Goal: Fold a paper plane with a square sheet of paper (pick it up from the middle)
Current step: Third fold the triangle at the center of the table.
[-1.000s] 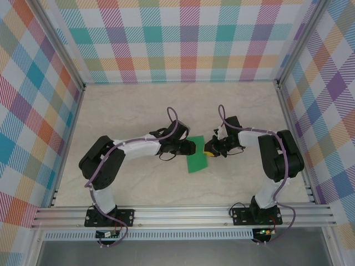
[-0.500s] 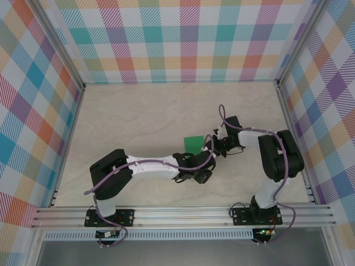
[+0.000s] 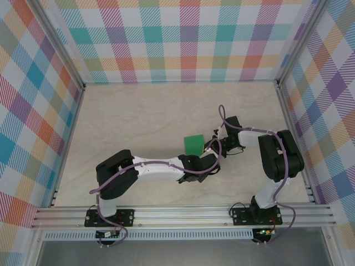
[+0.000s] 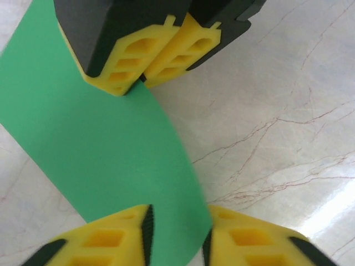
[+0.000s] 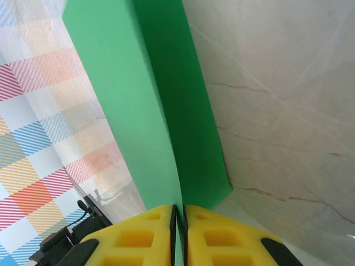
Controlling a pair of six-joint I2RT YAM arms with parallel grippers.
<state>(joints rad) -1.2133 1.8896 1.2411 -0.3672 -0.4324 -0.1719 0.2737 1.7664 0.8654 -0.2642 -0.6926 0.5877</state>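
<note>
Top external | pale marble table (image 3: 138,111) | plaid walls (image 3: 183,39) | green sheet (image 3: 195,144) mid-table

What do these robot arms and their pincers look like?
The left arm and right arm are white with chunky black joints and purple cables looping alongside. The left gripper and right gripper have yellow, hollow-celled fingers with black backing.

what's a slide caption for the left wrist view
Right gripper pinches the green sheet at its far edge; left gripper, open, flanks the near corner over a marbled table.
</note>
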